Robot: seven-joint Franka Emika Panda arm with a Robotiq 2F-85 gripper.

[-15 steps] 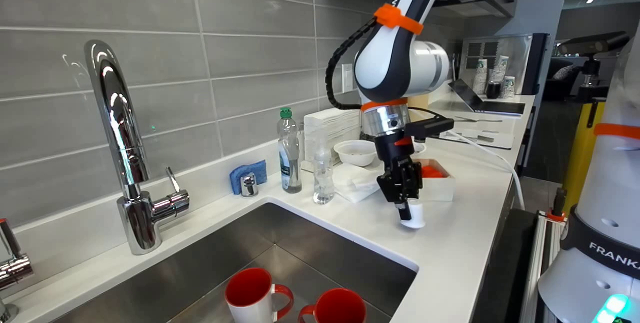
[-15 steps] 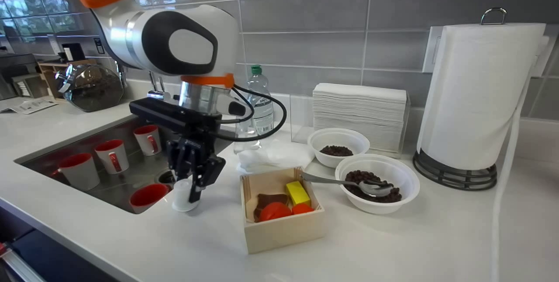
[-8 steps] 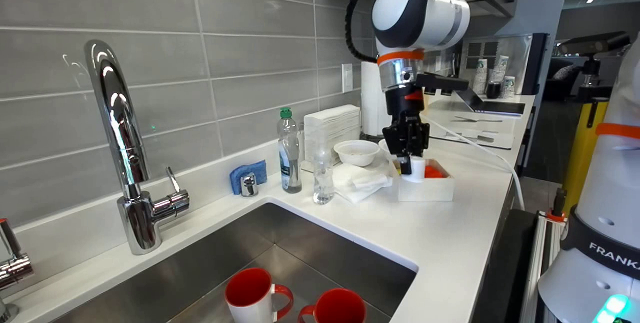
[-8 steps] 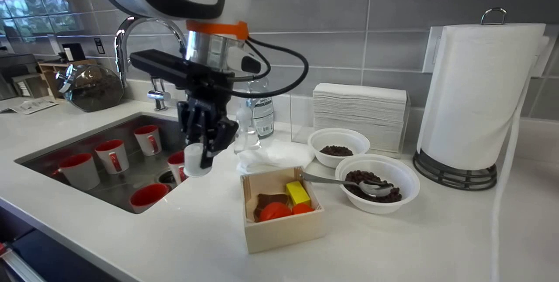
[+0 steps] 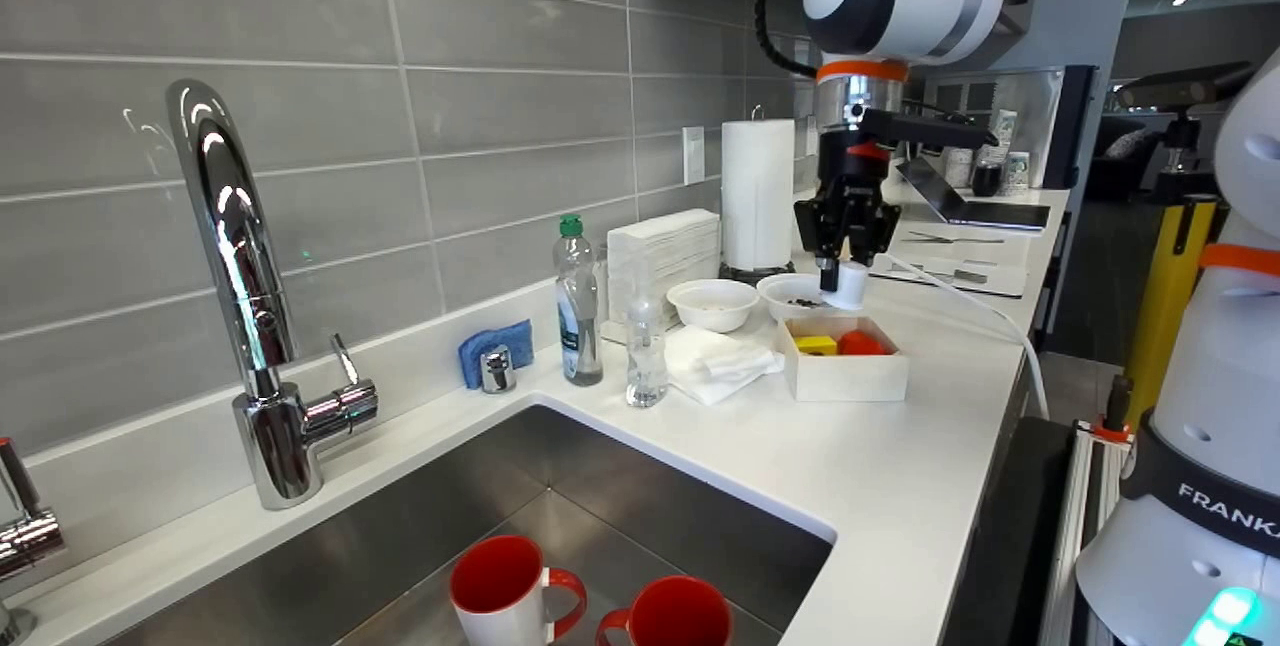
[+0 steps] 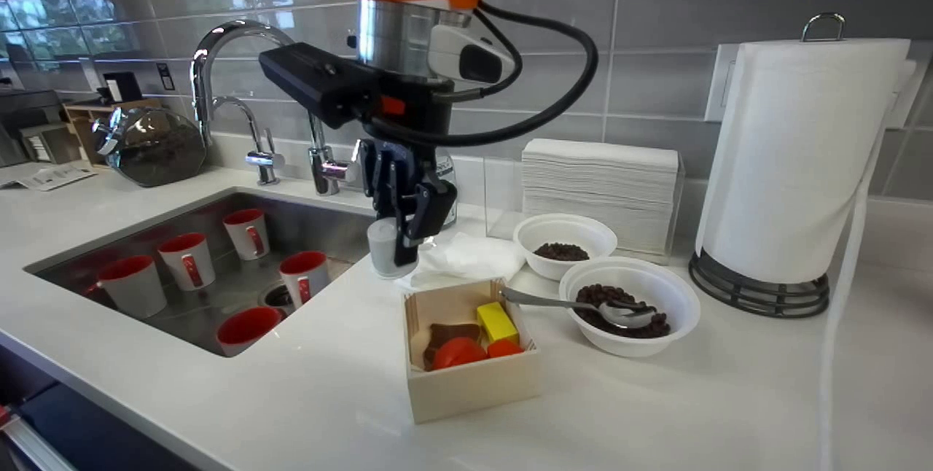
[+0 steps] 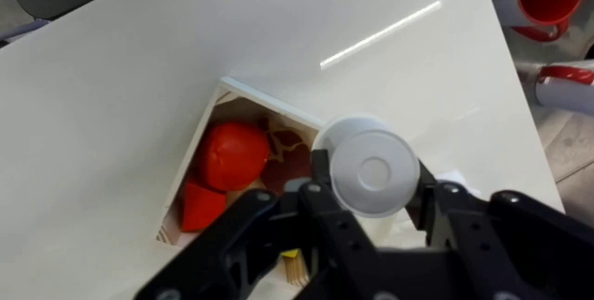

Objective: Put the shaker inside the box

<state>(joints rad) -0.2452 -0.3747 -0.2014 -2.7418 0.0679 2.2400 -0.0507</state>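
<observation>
Okay, tool [image 7: 373,177] is pinching the shaker [image 6: 383,248], jaws apart only by its width. We see it held above the surface [image 6: 641,413], roughly upright, not yet in the box [image 6: 474,391]. In an exterior view we put it near 11 o'clock from the box's middle; in the wrist view it covers the box's 3 o'clock end. Over that end or just outside, we can't tell.

Edges, in an exterior view, clock centred on the box: sink [image 6: 237,281] between 9 and 10, surface's front edge toward 8, crumpled napkin [image 6: 470,256] at 12. We get two white bowls [image 6: 550,267] past 1 and before 3; spoon [image 6: 539,300] in the nearer one has its handle at the box rim, contact unclear. Room: surface runs on toward 4 and 6.

Views differ: in the wrist view the tool blocks part of the box, leaving us a sliver of the yellow block [image 6: 498,323]; an exterior view gives it nearly whole, with red pieces [image 6: 459,354] and brown piece [image 6: 442,332]. We count five mugs [image 6: 186,262] in an exterior view, two in the wrist view.
</observation>
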